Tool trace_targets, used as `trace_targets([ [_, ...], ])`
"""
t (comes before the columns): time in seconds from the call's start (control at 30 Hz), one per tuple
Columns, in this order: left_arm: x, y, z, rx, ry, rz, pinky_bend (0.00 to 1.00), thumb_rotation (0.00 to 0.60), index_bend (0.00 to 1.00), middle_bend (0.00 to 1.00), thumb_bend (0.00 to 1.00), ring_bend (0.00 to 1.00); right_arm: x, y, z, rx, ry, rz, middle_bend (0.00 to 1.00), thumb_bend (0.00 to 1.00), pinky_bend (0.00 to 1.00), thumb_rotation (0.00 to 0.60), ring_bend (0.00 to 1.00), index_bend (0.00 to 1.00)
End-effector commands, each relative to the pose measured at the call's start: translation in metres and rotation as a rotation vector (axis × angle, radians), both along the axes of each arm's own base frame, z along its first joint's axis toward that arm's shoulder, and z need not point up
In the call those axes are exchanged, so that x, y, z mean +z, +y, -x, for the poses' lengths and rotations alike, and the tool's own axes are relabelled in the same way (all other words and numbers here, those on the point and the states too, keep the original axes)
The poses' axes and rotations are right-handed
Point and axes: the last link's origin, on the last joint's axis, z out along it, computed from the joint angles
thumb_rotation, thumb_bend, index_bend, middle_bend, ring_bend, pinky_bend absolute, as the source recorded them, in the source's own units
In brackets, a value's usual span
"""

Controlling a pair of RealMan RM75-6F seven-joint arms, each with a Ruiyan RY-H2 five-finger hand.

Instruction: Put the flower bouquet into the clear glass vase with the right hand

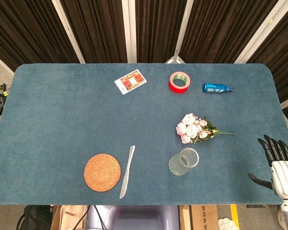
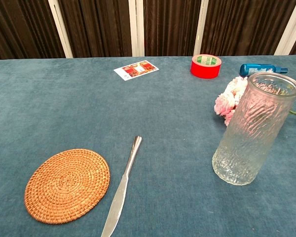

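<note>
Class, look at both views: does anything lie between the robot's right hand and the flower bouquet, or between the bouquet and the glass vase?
Nothing visible does. Bare table separates the right hand from the flower bouquet, and the glass vase stands upright just beside the blooms.

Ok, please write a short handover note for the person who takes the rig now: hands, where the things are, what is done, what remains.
Right hand: at the table's right edge, fingers spread, holding nothing. Left hand: not in either view.
Flower bouquet: lying on the table, stem pointing right, just behind the vase and not touched.
Clear glass vase: upright and empty, near the front edge.
Done: nothing yet.
Left: reach the right hand to the bouquet, grip it, lift it, and lower it stem first into the vase.
</note>
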Motion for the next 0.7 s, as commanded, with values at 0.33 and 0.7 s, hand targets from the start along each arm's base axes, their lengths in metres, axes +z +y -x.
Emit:
trace_targets([
  [0.33, 0.001, -0.006, -0.003, -0.024, -0.006, -0.006, 0.05, 0.600, 0.12, 0.00, 0.22, 0.00, -0.007, -0.003, -0.001, -0.006, -0.013, -0.052, 0.06, 0.13, 0.00, 0.600, 0.07, 0.10],
  [0.7, -0.004, -0.008, -0.006, -0.026, 0.014, 0.009, 0.05, 0.600, 0.12, 0.00, 0.22, 0.00, -0.018, -0.019, 0.000, -0.020, -0.031, -0.115, 0.06, 0.13, 0.00, 0.600, 0.07, 0.10],
])
